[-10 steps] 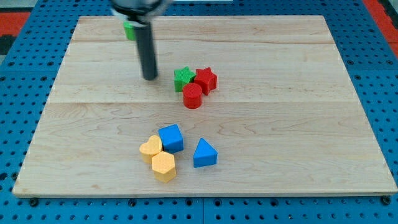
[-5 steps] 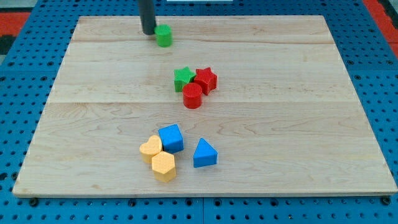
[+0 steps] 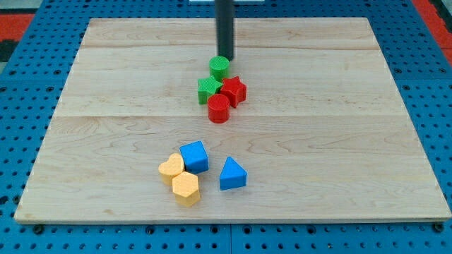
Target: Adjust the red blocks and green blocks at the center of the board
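Note:
My tip (image 3: 225,58) is at the upper middle of the board, just above and touching the green cylinder (image 3: 219,68). That cylinder sits against the top of a cluster: a green star (image 3: 207,89) on the left, a red star (image 3: 234,90) on the right and a red cylinder (image 3: 218,109) below them. The cluster lies near the centre of the wooden board (image 3: 339,127).
Toward the view's bottom are a blue cube-like block (image 3: 194,156), a blue triangular block (image 3: 232,174), a yellow heart block (image 3: 171,168) and a yellow hexagonal block (image 3: 186,188), grouped together. Blue pegboard surrounds the board.
My tip went from the board's middle left up behind the green cylinder at the top, then pushed it down and right to the red and green cluster.

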